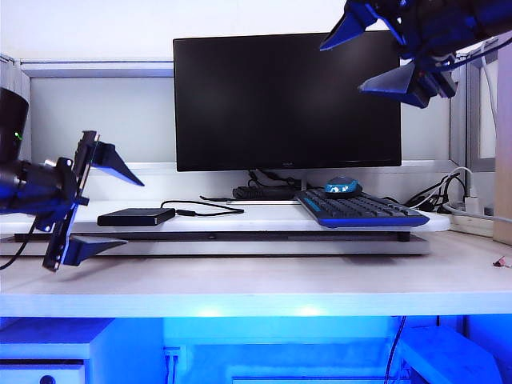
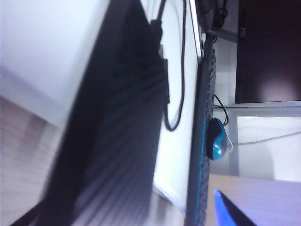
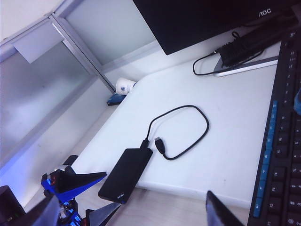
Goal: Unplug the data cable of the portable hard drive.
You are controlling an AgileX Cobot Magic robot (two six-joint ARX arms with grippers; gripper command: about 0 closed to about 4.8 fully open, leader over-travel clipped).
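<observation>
Portable hard drive [image 3: 126, 174] flat at the white platform's [image 3: 225, 141] front edge, data cable [image 3: 188, 134] plugged in and looping beside it; left end effector [image 1: 92, 204] jaws apart, just beside drive; right end effector [image 1: 384, 52] jaws apart, high before monitor [image 1: 288, 100].

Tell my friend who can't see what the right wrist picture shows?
A small flat black hard drive lies on a white board, its thin black cable looped beside it, one end plugged in. The open left gripper waits nearby.
</observation>
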